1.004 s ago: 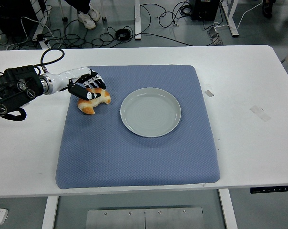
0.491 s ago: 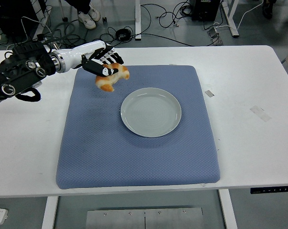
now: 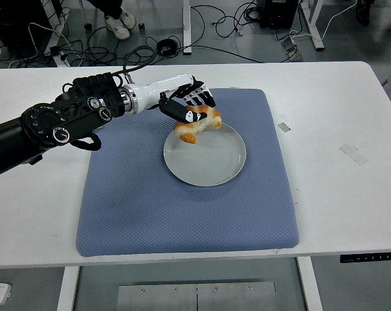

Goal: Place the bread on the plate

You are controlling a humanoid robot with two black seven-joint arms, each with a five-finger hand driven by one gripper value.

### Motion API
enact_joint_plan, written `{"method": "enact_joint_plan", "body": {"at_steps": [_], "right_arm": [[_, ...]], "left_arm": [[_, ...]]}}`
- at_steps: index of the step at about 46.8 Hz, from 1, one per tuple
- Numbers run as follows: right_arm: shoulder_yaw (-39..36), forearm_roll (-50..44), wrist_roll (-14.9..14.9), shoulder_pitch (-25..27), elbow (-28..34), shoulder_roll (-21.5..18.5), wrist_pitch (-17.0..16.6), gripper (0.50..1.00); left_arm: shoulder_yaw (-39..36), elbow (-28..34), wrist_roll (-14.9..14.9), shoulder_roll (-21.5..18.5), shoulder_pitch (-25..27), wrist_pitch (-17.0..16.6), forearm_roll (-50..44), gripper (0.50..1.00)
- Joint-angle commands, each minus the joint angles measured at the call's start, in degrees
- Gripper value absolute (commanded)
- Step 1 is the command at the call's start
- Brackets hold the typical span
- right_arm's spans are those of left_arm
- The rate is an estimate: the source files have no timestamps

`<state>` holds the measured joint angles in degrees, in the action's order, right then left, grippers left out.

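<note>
Left hand (image 3: 188, 107) gripping bread (image 3: 197, 124) above far rim of bare plate (image 3: 212, 163)

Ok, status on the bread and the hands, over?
Left hand shut on the bread, held over the plate's far-left rim, not yet set down. Right hand out of view. Plate bare, nothing in the way.

A robotics lab or workshop: a white height-adjustable desk (image 3: 338, 97) with a control panel (image 3: 370, 257) on its front edge stands on grey flooring strewn with black cables (image 3: 215, 26), among other desk legs (image 3: 187, 26).
</note>
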<state>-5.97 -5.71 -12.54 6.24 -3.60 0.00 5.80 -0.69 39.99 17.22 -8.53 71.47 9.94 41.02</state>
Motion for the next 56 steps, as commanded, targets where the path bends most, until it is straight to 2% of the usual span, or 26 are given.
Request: {"method": "enact_joint_plan", "body": {"at_steps": [1,18,25,56], "right_arm": [[0.0,0.0,0.1,0.0,0.0,0.0,0.0,1.0],[0.0,0.0,0.0,0.0,0.0,0.0,0.0,1.0],[0.0,0.0,0.1,0.0,0.0,0.0,0.0,1.0],[0.0,0.0,0.0,0.0,0.0,0.0,0.0,1.0]], "left_arm": [[0.0,0.0,0.0,0.1,-0.2,0.1,0.0,0.583],[-0.2,0.0,0.0,0.1,-1.9,0.2,0.6,0.595],[-0.2,0.0,0.0,0.1,-2.5,0.2,0.6,0.614],[0.1,-0.1,0.0,-0.3,-3.3,-0.1,-0.1,0.798]]}}
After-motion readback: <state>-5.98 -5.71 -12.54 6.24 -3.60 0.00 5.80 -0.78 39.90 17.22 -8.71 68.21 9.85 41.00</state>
